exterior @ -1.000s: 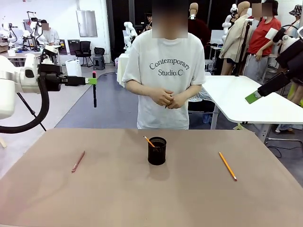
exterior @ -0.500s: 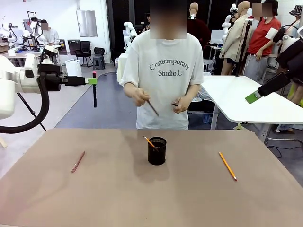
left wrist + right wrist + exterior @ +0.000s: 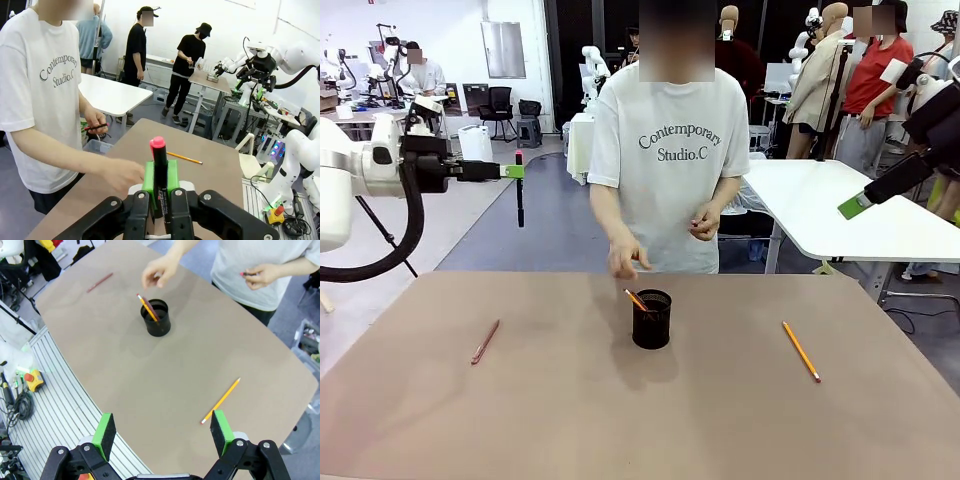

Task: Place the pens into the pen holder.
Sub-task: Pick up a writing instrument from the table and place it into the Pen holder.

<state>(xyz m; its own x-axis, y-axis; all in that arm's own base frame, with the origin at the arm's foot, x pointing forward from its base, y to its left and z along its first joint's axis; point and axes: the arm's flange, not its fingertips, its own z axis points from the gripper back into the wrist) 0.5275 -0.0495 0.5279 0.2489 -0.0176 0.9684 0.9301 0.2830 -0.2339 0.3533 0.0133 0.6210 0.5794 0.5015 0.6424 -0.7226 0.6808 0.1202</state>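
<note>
Pens lie low in the frame, a pinkish pen (image 3: pixel 485 341) left and an orange pencil (image 3: pixel 801 351) right of the pen holder (image 3: pixel 651 325). A person's hand (image 3: pixel 623 262) hovers just behind it. Upper left, the left gripper (image 3: pixel 516 171) clamps a black pen (image 3: pixel 520 200); the right gripper (image 3: pixel 164 432), high over the table, stands spread apart.

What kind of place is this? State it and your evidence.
Probably a robotics lab: the left gripper holds a black pen, a yellow emergency-stop box lies beside cables, and a white worktable stands behind.

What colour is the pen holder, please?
The pen holder is black, clearest in the front view.
</note>
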